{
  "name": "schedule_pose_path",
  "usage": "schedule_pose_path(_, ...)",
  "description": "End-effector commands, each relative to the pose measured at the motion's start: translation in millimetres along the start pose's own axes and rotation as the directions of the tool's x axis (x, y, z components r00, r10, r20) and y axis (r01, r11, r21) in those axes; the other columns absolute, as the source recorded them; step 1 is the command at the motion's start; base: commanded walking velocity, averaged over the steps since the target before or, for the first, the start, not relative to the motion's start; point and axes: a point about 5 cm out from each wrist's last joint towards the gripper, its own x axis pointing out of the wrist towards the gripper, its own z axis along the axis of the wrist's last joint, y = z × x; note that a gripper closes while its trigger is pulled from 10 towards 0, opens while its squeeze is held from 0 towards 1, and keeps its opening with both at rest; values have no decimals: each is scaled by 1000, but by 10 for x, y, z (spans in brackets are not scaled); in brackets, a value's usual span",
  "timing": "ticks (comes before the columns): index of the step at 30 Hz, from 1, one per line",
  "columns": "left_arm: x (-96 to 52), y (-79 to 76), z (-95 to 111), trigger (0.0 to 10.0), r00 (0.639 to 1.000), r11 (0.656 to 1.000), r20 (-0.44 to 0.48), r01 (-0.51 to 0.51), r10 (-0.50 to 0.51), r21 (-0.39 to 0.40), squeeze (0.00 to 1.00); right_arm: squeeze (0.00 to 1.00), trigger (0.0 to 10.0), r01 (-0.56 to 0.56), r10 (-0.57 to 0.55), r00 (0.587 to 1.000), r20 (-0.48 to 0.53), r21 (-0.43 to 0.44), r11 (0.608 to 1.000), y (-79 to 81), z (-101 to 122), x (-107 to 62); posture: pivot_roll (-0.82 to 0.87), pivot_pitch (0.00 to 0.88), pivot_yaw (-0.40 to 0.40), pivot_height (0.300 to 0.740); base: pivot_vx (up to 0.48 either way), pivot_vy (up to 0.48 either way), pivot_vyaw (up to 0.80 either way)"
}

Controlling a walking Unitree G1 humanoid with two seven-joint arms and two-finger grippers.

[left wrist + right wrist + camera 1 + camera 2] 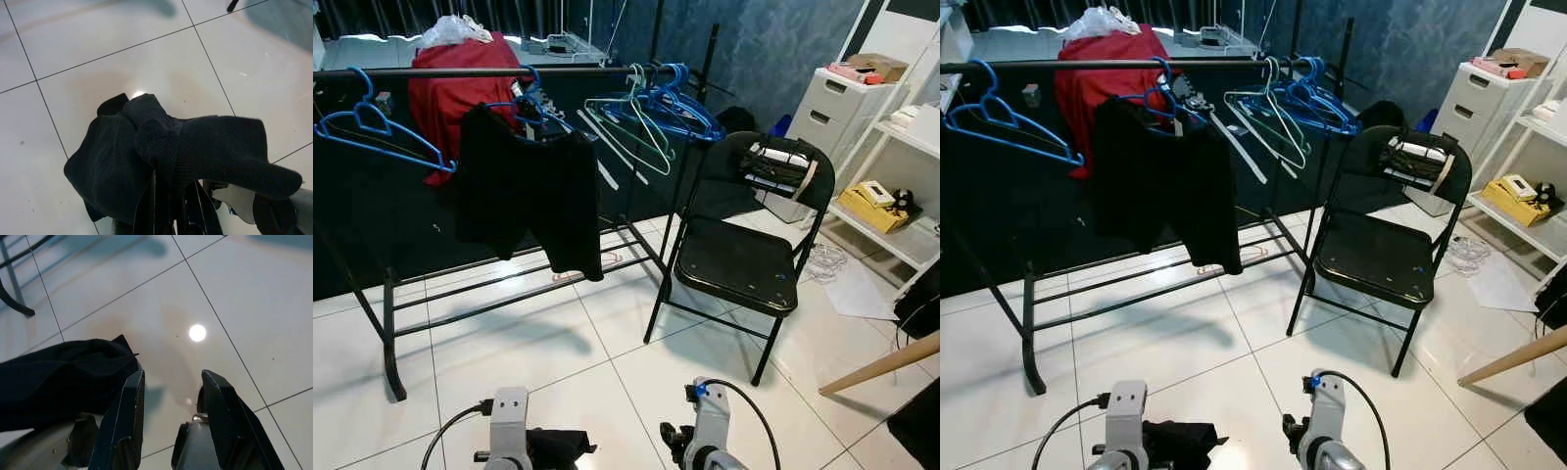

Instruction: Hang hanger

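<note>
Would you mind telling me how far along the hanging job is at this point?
Done: a black garment already hangs on the rail among blue hangers. In hand: the left gripper holds dark cloth; the right gripper is open and empty. Left: carrying that cloth to the rail and hanging it.

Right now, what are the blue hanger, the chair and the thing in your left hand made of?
Blue hanger: likely plastic, thin, smooth and uniformly coloured. Chair: looks like black painted metal tubing, with a seat that has a slight sheen, maybe vinyl. Dark garment over the left gripper: soft knitted fabric with a visible weave.
</note>
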Motion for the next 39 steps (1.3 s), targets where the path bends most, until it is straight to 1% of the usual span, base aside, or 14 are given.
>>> schedule_pose_path(1,-4,-31,-17,10000,1000,1000,1,11,-11,15,0,0,10000,5,-6,999,-39,-29,1000,-47,-83,-28,11,21,-109,740,0,0,0)
schedule_pose_path(7,-11,-59,-41,10000,1000,1000,4,18,-18,17,0,0,10000,-3,-2,999,-33,-127,992,-48,-73,-31,-15,48,-81,740,0,0,0)
schedule_pose_path(10,-11,-69,-41,10000,1000,1000,3,23,-23,20,0,0,10000,-1,-2,1000,-25,-130,992,-36,-63,-27,-15,48,-81,740,0,0,0)
schedule_pose_path(15,3,-100,-5,10000,999,998,-4,44,-44,49,0,0,10000,-31,28,999,-20,-161,986,90,-29,12,-38,46,-60,740,0,0,0)
schedule_pose_path(20,21,-93,72,10000,999,996,4,52,-52,67,0,0,10000,-19,19,1000,-6,-142,990,134,7,32,-44,43,-43,740,0,0,0)
schedule_pose_path(23,32,-70,135,10000,998,994,10,61,-62,95,0,0,10000,30,-28,999,21,-95,995,28,29,11,-48,36,-32,740,0,0,0)
schedule_pose_path(24,33,-9,158,10000,999,997,17,33,-35,66,0,0,10000,87,-85,996,24,-58,995,-115,18,-27,-45,4,-25,740,0,0,0)
schedule_pose_path(26,33,-9,158,10000,999,997,17,33,-35,66,0,0,10000,87,-85,996,24,-58,995,-115,18,-27,-45,4,-25,740,0,0,0)
schedule_pose_path(28,27,29,145,10000,1000,1000,20,16,-16,8,0,0,10000,105,-105,994,2,-62,993,-188,-13,-50,-57,0,-27,740,0,0,0)
schedule_pose_path(30,23,27,118,10000,1000,1000,12,17,-17,2,0,0,10000,93,-94,996,-7,-66,993,-188,-25,-53,-59,3,-28,740,0,0,0)
schedule_pose_path(33,22,0,105,10000,999,998,3,44,-44,51,0,0,10000,79,-80,997,-11,-66,995,-174,-22,-48,-48,0,-49,740,0,0,0)
schedule_pose_path(35,22,0,105,10000,999,998,3,44,-44,51,0,0,10000,79,-80,997,-11,-66,995,-174,-22,-48,-48,0,-49,740,0,0,0)
schedule_pose_path(36,25,-16,116,10000,999,994,5,53,-54,96,0,0,10000,81,-83,997,-10,-85,993,-180,-5,-45,-9,0,-75,740,0,0,0)
schedule_pose_path(39,20,15,102,10000,1000,998,8,26,-26,51,0,0,10000,82,-85,996,-17,-116,990,-177,1,-41,1,0,-77,740,0,0,0)
